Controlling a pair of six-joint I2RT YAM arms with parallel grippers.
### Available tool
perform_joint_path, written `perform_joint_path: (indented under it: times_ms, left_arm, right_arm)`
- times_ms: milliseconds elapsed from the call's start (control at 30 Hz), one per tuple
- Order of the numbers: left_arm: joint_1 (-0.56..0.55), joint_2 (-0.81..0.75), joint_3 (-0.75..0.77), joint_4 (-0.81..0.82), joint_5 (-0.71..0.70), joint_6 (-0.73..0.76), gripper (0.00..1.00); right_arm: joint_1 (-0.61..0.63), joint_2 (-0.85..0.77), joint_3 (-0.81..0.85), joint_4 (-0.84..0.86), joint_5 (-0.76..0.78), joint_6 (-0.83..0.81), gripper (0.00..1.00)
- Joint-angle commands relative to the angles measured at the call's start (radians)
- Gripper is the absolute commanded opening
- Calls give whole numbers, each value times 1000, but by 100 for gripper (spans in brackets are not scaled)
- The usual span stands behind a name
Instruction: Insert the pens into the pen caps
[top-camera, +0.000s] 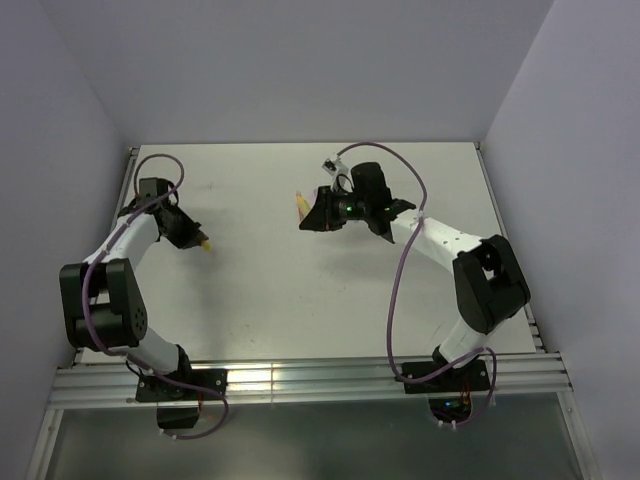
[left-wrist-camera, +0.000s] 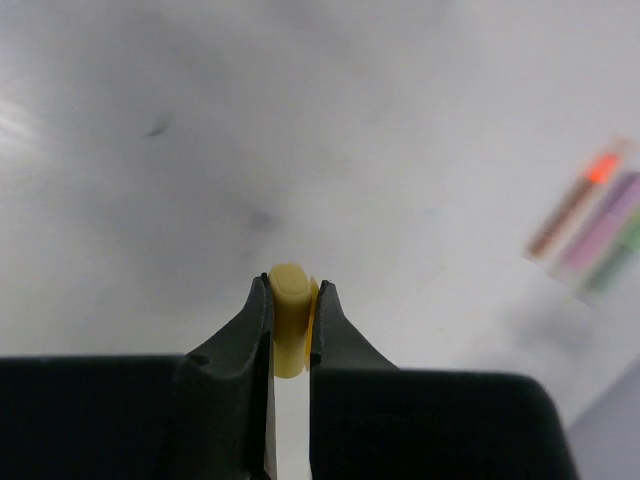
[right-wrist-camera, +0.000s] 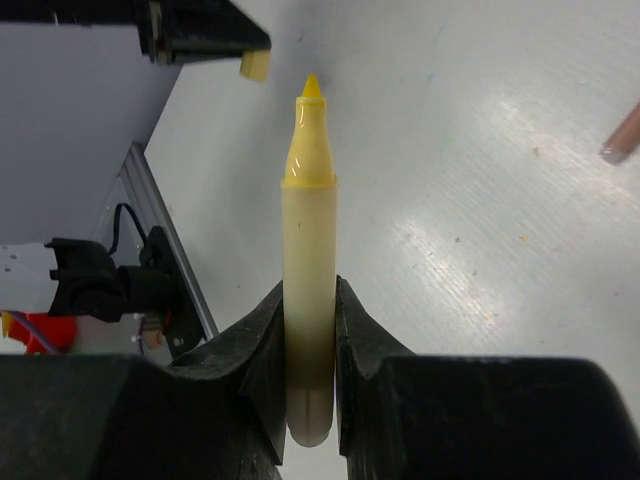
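Observation:
My left gripper (top-camera: 197, 238) is shut on a short pale yellow pen cap (left-wrist-camera: 289, 305), held above the table at the left; the cap shows as a yellow dot in the top view (top-camera: 206, 244). My right gripper (top-camera: 308, 220) is shut on the lower barrel of a yellow pen (right-wrist-camera: 309, 230), whose bare yellow tip (right-wrist-camera: 311, 88) points toward the left gripper (right-wrist-camera: 205, 30) and the cap (right-wrist-camera: 255, 65). A wide gap separates pen and cap. The pen shows in the top view (top-camera: 300, 206). The left gripper (left-wrist-camera: 292, 284) and right gripper (right-wrist-camera: 310, 290) each show in their own wrist view.
Three more pens lie together on the table in the left wrist view: orange-red (left-wrist-camera: 572, 205), purple (left-wrist-camera: 603, 222), green (left-wrist-camera: 622, 255). A pinkish pen end (right-wrist-camera: 622, 140) shows at the right wrist view's right edge. Grey walls enclose the white table (top-camera: 300, 300); a metal rail (top-camera: 300, 378) runs along its near edge.

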Motion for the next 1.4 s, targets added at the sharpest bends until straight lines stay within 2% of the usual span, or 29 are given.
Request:
perform_joint_path:
  times_ms: [0, 100, 133, 200, 233, 367, 433, 500, 600, 767, 1167, 1367]
  left_arm:
    - [-20, -100, 36, 152, 172, -47, 0]
    - [-26, -161, 5, 269, 303, -114, 0]
    - [-28, -177, -2, 369, 368, -155, 0]
    - [-36, -225, -18, 465, 418, -221, 0]
    - [-39, -239, -19, 575, 446, -246, 0]
    - [-54, -279, 28, 766, 570, -338, 0]
    - [-65, -278, 57, 815, 596, -375, 0]
    - [-88, -286, 57, 950, 615, -430, 0]
    - [-163, -287, 36, 1129, 613, -497, 0]
    - [-227, -276, 37, 1300, 608, -559, 0]
    - [-318, -269, 39, 1311, 589, -536, 1]
    - [-336, -284, 18, 1297, 581, -516, 0]
  right_arm:
    - [47, 0, 58, 5, -34, -47, 0]
    - [74, 2, 67, 34, -80, -37, 0]
    - [85, 1, 69, 46, -92, -29, 0]
    - [97, -13, 66, 96, -144, 6, 0]
    - [105, -30, 63, 115, -161, 20, 0]
    - [119, -76, 55, 216, -221, 116, 0]
    - [122, -98, 54, 284, -245, 152, 0]
    - [128, -124, 51, 354, -253, 201, 0]
    - [135, -148, 54, 396, -244, 230, 0]
    - [139, -159, 68, 388, -235, 244, 0]
    - [131, -208, 40, 422, -219, 258, 0]
    - [103, -220, 11, 503, -239, 319, 0]
